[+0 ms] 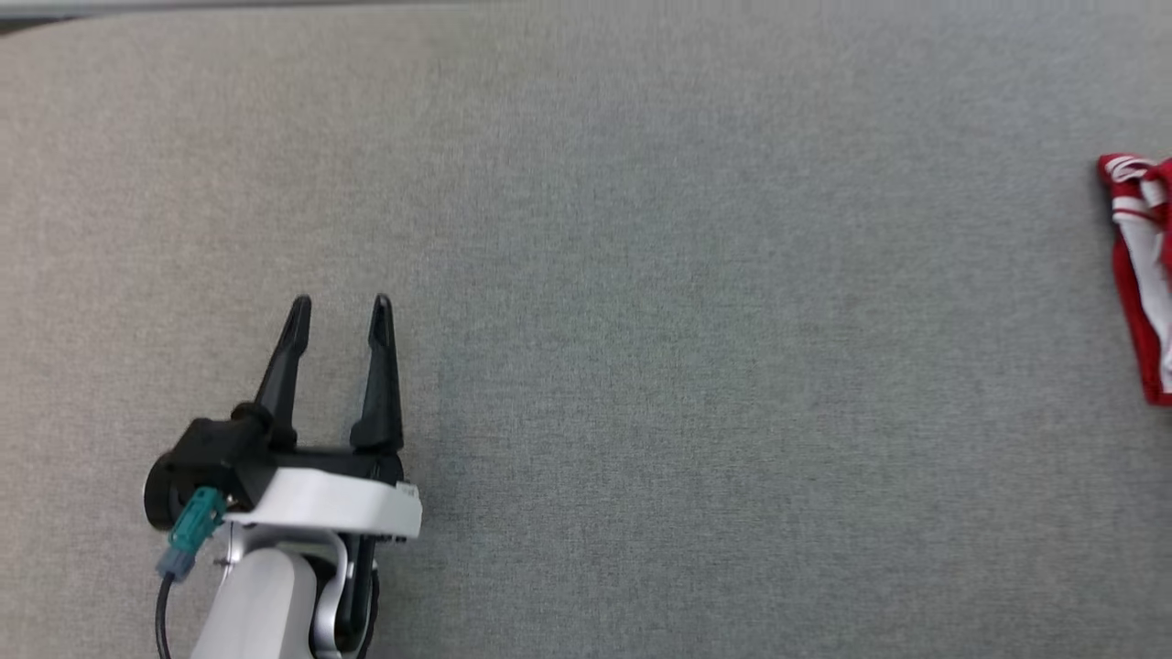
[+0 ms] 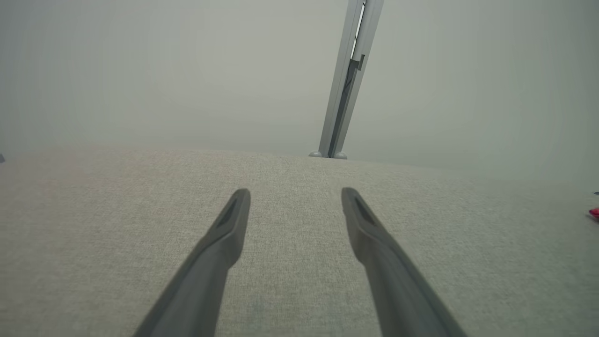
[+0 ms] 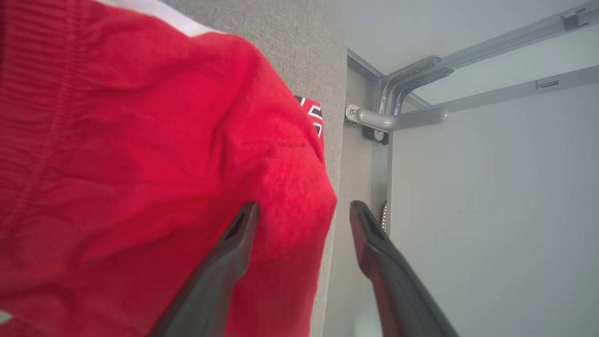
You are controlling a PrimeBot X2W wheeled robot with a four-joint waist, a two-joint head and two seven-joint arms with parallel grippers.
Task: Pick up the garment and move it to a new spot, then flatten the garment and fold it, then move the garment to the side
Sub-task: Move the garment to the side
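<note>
The garment [image 1: 1140, 275] is red with white stripes and lies bunched at the far right edge of the grey table in the head view. In the right wrist view the garment [image 3: 140, 164] is seen close up. My right gripper [image 3: 303, 207] stands open over its edge by the table's side, a fold of red cloth lying between the spread fingers. My left gripper [image 1: 341, 307] is open at the lower left, far from the garment, with nothing between its fingers. The left gripper [image 2: 295, 194] hovers over bare cloth, and a sliver of the garment [image 2: 594, 213] shows at the right.
The grey fabric table top [image 1: 641, 320] stretches wide between my left gripper and the garment. A metal post [image 2: 346, 79] stands behind the table's far edge. Metal rails [image 3: 412, 112] and pale floor lie just past the table's side edge [image 3: 344, 140] next to the garment.
</note>
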